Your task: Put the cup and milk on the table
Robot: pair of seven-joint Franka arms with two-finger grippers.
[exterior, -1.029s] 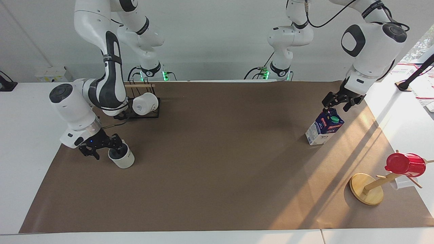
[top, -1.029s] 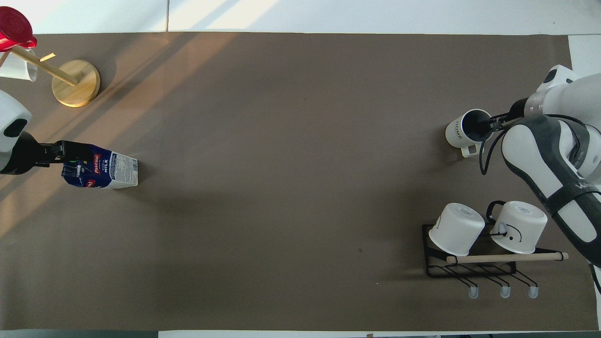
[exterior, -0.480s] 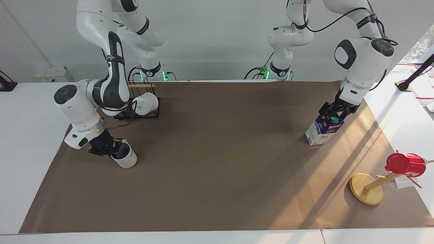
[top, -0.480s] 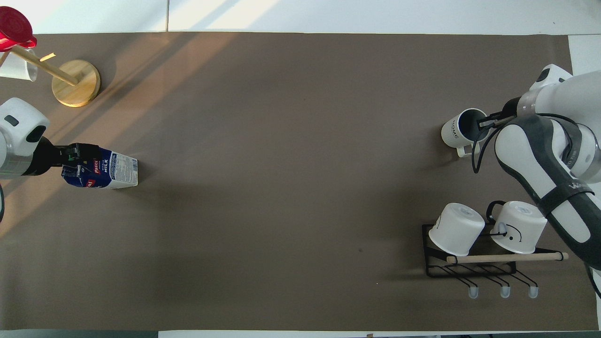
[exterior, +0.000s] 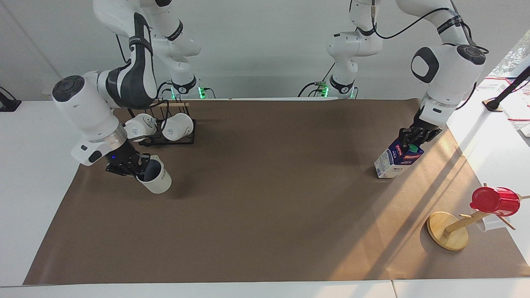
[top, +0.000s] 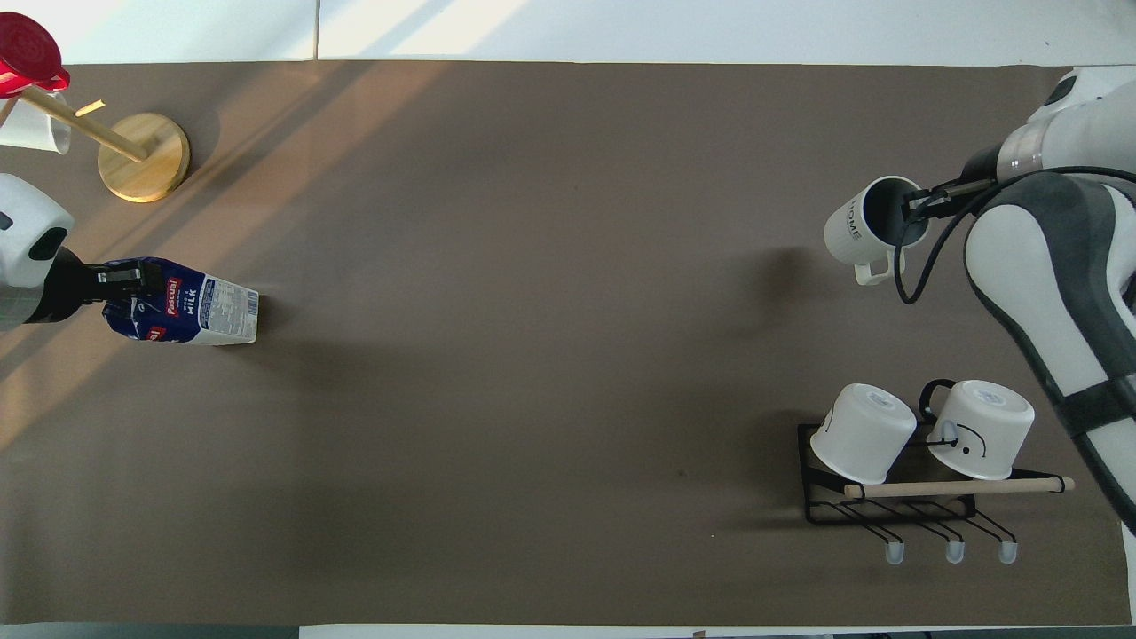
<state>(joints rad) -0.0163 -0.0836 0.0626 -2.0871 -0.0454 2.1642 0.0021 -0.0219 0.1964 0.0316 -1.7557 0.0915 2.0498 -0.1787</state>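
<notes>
My right gripper (exterior: 140, 167) is shut on the rim of the cup (exterior: 156, 181), a cream-white mug with a grey-blue inside. It holds the cup tilted, a little above the brown paper of the table (exterior: 265, 215), at the right arm's end. The overhead view shows the cup (top: 859, 232) with the right gripper (top: 916, 208) at its rim, and its shadow lies apart on the paper (top: 532, 373). My left gripper (exterior: 410, 140) is shut on the top ridge of the milk (exterior: 395, 160), which leans at the left arm's end. In the overhead view the left gripper (top: 120, 280) also grips the milk (top: 191, 304).
A black wire rack (exterior: 176, 141) with two white mugs stands nearer to the robots than the cup, and it shows in the overhead view too (top: 821, 510). A wooden mug tree (exterior: 448, 236) with a red mug (exterior: 495, 201) stands farther from the robots than the milk.
My right gripper lifted the cup off the paper. My left gripper came down and shut on the milk's top, and the carton shifted slightly.
</notes>
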